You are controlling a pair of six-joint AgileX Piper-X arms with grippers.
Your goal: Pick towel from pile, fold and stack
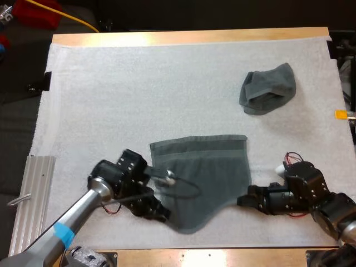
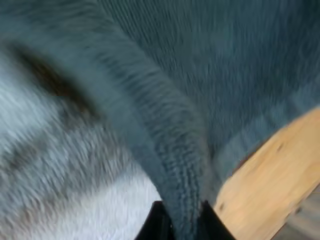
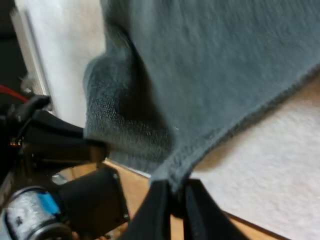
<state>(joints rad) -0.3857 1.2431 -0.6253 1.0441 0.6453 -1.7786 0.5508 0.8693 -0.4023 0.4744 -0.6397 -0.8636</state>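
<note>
A dark grey-green spread towel point(image 1: 203, 167) lies mostly flat near the middle of the white mat point(image 1: 139, 94), its far hem straight and its near edge sagging in a curve toward the near side of the wooden counter point(image 1: 183, 38). My left hand point(image 1: 165, 216) is at the towel's near left corner. Seen from the left wrist, its two black fingers point(image 2: 160, 224) are closed on a thick ridge of cloth that rises from between them, with the wood of the counter just beside it. My right hand point(image 1: 243, 200) is at the towel's near right corner. Seen from the right wrist, its fingers point(image 3: 150, 210) pinch the hemmed edge from both sides, and the cloth hangs in a heavy fold between this hand and my left arm beyond it. So both hands are clamped on the same towel, one at each near corner, low over the mat. A second, crumpled towel point(image 1: 267, 89) sits in a loose lump on the far right part of the mat, well apart from the spread one and from both hands. A ribbed metal rail point(image 1: 34, 194) lies along the mat's left side.
</note>
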